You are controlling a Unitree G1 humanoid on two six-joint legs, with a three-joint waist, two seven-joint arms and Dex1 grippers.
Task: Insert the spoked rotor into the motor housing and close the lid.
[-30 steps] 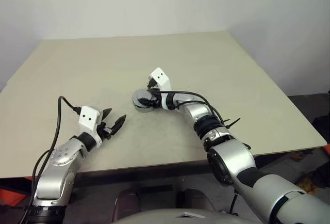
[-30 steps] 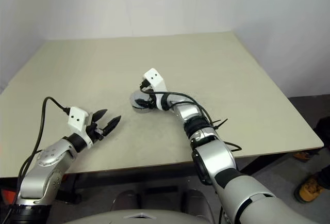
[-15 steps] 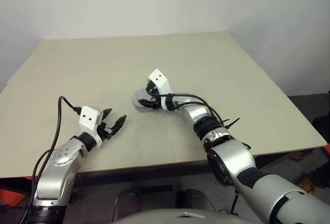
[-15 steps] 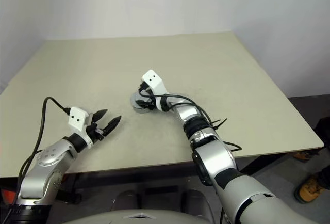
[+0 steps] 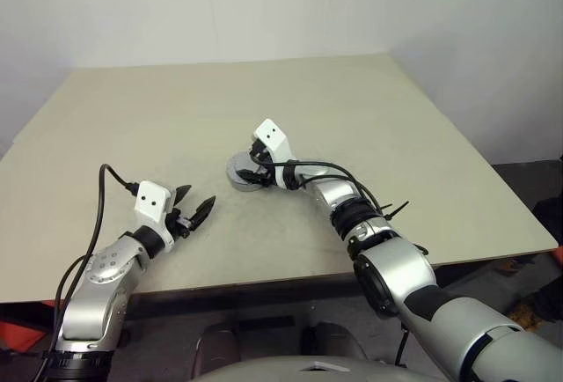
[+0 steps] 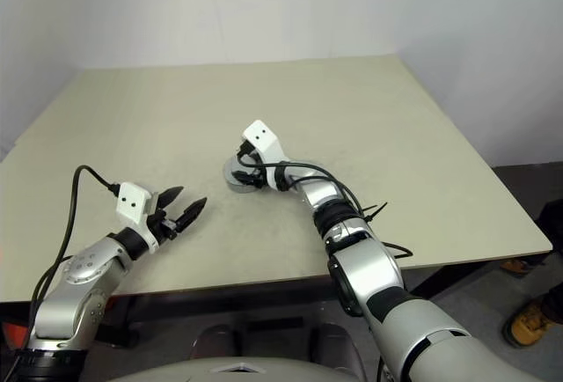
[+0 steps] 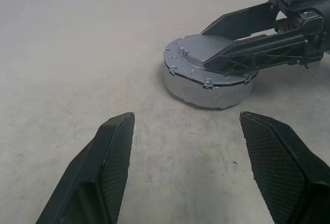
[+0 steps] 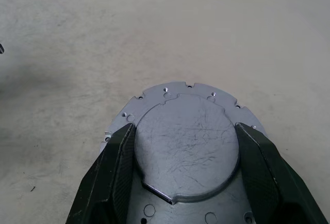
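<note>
While the left gripper [image 5: 195,212] hovered with jaws wide and empty near the counter [image 5: 132,127] edge, the right gripper [image 8: 180,146] sat over the lidded motor housing [image 7: 209,69] mid-counter, jaws closed on the lid [image 8: 185,141], gripping it. Closing step looked underway; next likely pressing the lid flush.

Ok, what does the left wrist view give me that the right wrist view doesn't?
Left wrist view: the housing side-on, its silver wall on the table, the open left gripper short of it, and the right gripper lying across its top. Right wrist view: the lid from above, with a scratched raised centre between the right gripper's fingers and small holes around the rim. Both: the lidded housing with the right gripper closed on its lid.
</note>
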